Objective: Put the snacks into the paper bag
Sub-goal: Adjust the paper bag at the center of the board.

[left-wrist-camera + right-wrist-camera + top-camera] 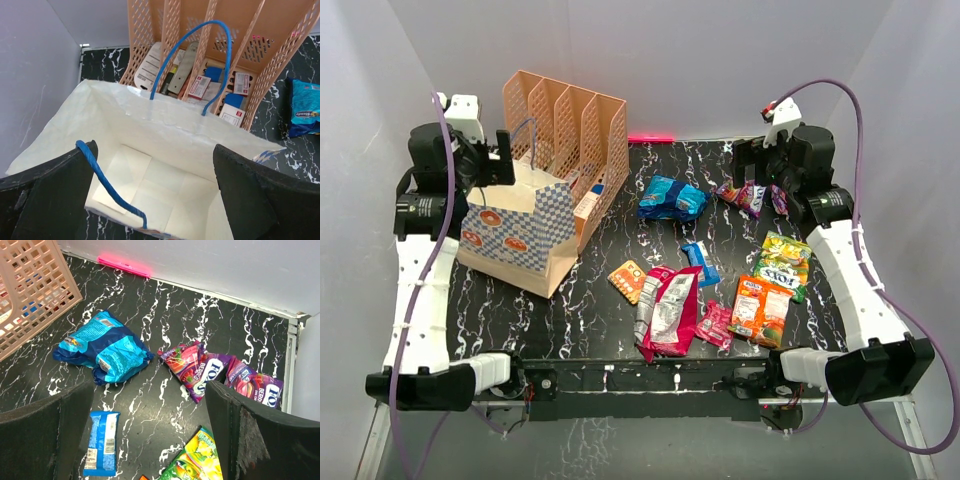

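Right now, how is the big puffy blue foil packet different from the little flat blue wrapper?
The big puffy blue foil packet is much larger than the little flat blue wrapper. The packet is crumpled and bulging; the wrapper lies flat and smooth. The packet sits farther back, near the peach rack; the wrapper is nearer the middle. Both are blue and lie on the black marbled table, outside the paper bag.

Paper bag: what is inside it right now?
Inside the paper bag only its bare white floor shows, nothing lying on it, with one blue handle drooping in. The left gripper hides the near corners.
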Motion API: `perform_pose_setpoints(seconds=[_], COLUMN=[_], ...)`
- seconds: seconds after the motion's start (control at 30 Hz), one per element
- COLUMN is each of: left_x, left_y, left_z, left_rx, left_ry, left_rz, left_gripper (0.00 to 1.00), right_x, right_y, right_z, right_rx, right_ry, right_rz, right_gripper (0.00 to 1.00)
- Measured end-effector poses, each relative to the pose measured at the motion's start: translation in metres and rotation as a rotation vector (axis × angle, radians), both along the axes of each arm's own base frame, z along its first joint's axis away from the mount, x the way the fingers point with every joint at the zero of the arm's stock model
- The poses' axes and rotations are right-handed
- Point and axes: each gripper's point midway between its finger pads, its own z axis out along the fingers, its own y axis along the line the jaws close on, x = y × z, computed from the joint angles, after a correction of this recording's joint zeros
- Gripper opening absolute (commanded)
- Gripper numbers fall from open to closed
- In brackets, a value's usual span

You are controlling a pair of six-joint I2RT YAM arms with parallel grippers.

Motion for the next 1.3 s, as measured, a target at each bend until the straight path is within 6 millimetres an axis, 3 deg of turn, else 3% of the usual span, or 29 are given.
perform_pose_setpoints(seconds=[0.17, 0.43, 0.7, 1.17, 1.3], left_x=[-0.024, -0.079, -0.129, -0.138, -0.133], left_y=[0.009, 0.028, 0.039, 0.042, 0.043], left_z=[0.005, 0.009, -0.015, -0.07, -0.085], left_rx=[0.039, 0.069, 0.028, -0.046, -0.074], left_ry=[0.02, 0.017, 0.033, 0.156, 0.188], left_rz=[0.035, 0.099, 0.145, 0.193, 0.216], left_gripper=[0.98, 0.98, 0.98, 0.98, 0.92], right_x=[0.003, 0.008, 0.013, 0.015, 0.015], right_y=[0.005, 0.012, 0.016, 0.021, 0.024], right_z=[-0.002, -0.006, -0.011, -0.03, -0.028], right_rx=[0.006, 0.013, 0.02, 0.028, 0.036], right_ry=[0.0, 0.008, 0.014, 0.052, 0.048], right_rz=[0.02, 0.049, 0.063, 0.087, 0.103], right_gripper=[0.98, 0.98, 0.98, 0.98, 0.98])
